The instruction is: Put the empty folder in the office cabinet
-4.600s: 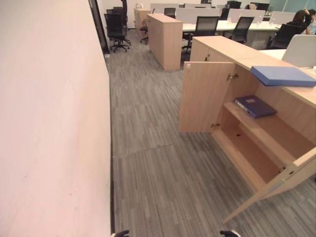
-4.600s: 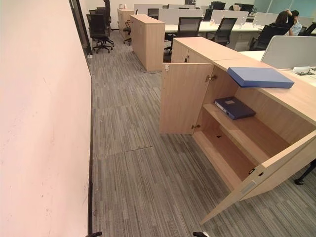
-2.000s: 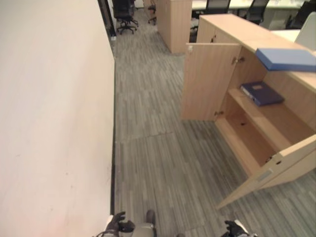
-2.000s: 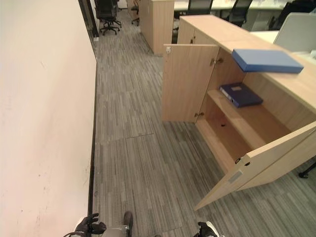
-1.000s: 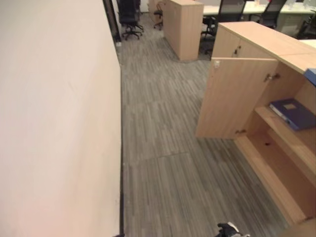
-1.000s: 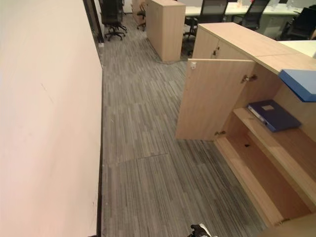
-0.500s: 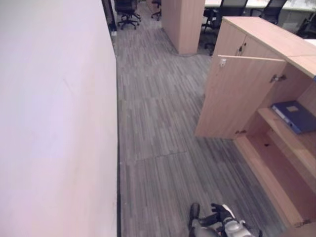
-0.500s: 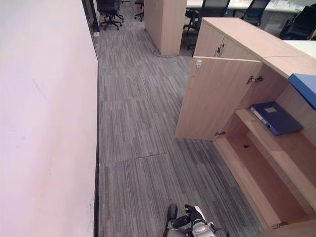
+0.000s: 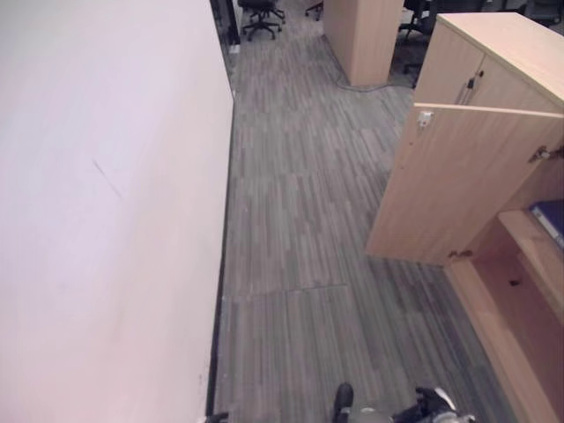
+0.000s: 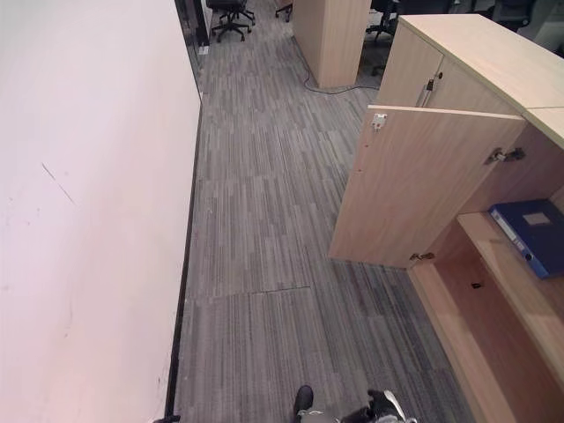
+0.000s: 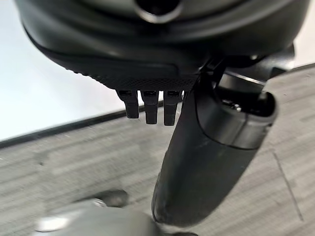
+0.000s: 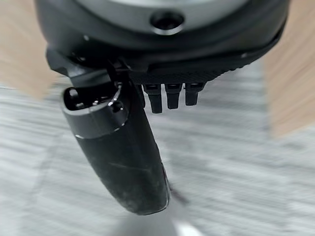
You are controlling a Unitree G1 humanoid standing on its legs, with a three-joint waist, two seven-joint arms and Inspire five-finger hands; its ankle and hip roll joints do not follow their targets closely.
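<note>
A wall [image 10: 88, 203] runs along the left, the floor [image 10: 256, 220] beside it. On the right stands a cabinet [image 10: 476, 53] with its door [image 10: 423, 189] swung out toward the floor. A folder [image 10: 533, 233] lies on a shelf [image 10: 520, 304] inside. Another cabinet [image 10: 330, 35] and several chairs [image 10: 225, 13] stand farther behind.

1. One dark blue folder [image 10: 536, 231] lies flat on the shelf [image 10: 515, 295] of the open cabinet [image 10: 493, 62].
2. There are two wooden cabinets in sight: the open one, and a second cabinet [image 10: 333, 35] standing farther down the room.
3. One open cabinet door [image 10: 414, 189] is counted, standing out over the floor [image 10: 264, 238].
4. Several office chairs show at the far end of the floor.
5. Two robot hands are counted: a left robot hand [image 11: 206, 147] and a right robot hand [image 12: 123, 152], each with straight fingers, holding nothing.
6. One long pale wall [image 10: 79, 220] runs beside the floor.
</note>
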